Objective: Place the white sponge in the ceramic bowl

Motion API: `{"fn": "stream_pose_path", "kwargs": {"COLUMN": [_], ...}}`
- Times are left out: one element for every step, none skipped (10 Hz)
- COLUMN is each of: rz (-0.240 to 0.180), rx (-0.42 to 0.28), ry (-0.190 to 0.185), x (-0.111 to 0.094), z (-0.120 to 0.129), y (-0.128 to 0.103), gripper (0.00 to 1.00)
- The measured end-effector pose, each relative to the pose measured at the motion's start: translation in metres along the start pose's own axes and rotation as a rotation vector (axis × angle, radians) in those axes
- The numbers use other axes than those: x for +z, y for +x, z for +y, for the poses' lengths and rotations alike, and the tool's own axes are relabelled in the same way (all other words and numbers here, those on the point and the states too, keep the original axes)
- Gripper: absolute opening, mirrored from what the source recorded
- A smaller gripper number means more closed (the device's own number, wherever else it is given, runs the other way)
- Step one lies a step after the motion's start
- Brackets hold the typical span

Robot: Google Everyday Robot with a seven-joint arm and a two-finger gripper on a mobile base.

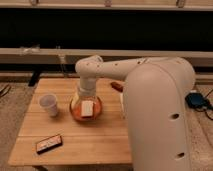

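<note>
Sponge (87, 108), a plain off-white pad without readable writing, lies in the orange bowl (75, 113) at frame center. Gripper (86, 93) hovers just above it; its grasp cannot be told.

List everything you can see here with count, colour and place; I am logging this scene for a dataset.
white sponge: one, off-white, lying inside the bowl.
ceramic bowl: one, orange-red, centre of the table.
plastic cup: one, translucent, left of the bowl, apart from it.
dark device: one, dark with white marks, front left of the table.
reddish object: one, behind and right of the bowl, partly hidden by the arm; cannot tell what it is.
blue object: one, on the floor at the right.
wooden table: one, light wood.
robot arm: one, white, reaching from the right.
end effector: one, directly over the bowl, just above the sponge.
</note>
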Motion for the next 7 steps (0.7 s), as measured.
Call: {"fn": "stream_pose_path", "kwargs": {"rz": [0.042,0.059,0.060,0.059,0.061,0.061,0.060], "rx": [-0.019,-0.024,-0.027,-0.031,-0.031,-0.027,-0.029], "ry": [0.011,0.014,0.016,0.018,0.018,0.016,0.017], "x": [-0.0169,-0.0247,-0.0246,-0.0241,-0.0250,-0.0251,-0.0247], "z": [0.0038,0.0088,0.0082,0.0051,0.0052,0.0080,0.0068], "y": [-0.0024,-0.0045,-0.0049,-0.0043,-0.0040,-0.0046,-0.0045], "gripper": [0.80,0.80,0.80,0.80,0.80,0.80,0.80]}}
